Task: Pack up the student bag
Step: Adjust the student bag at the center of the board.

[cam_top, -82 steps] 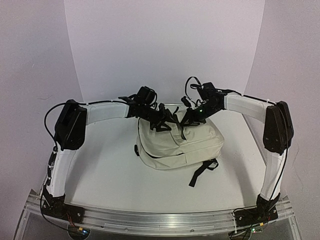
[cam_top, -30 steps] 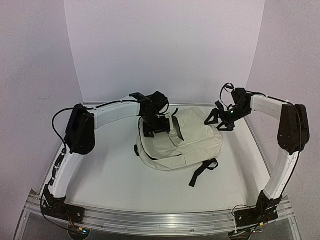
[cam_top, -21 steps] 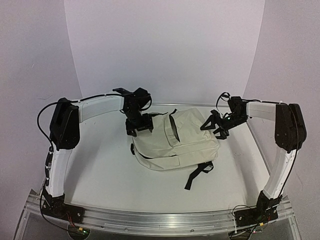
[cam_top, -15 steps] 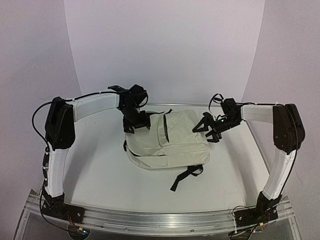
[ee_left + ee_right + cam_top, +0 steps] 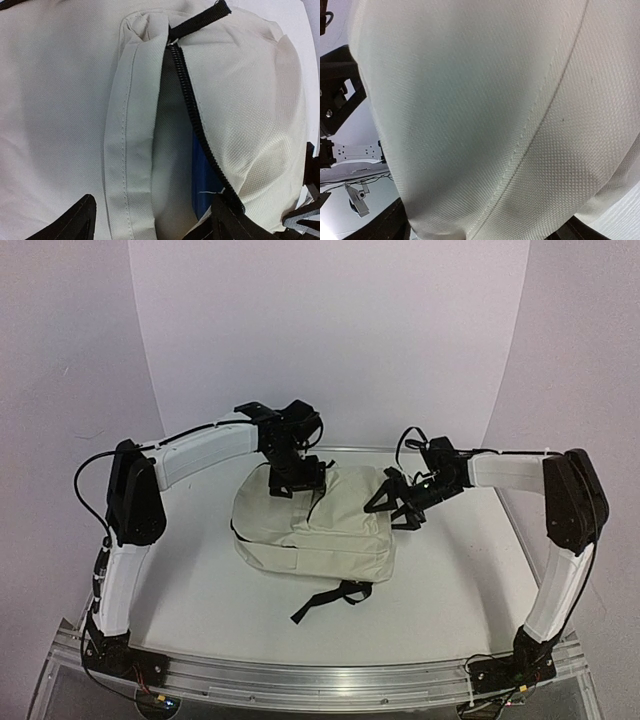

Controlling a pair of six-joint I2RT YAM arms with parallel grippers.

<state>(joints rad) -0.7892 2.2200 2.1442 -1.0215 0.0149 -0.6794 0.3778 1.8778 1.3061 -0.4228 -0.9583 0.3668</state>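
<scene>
Closing step, I'd judge: blue item (image 5: 202,180) inside student bag (image 5: 310,535), zip (image 5: 187,95) gaping. Spread against fabric: left tool (image 5: 295,478), right tool (image 5: 390,510). Next: draw zip shut.

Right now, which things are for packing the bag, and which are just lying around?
For the job: student bag, blue item inside its unzipped pocket, left end effector, right end effector.
Just there: table, metal rail.
</scene>
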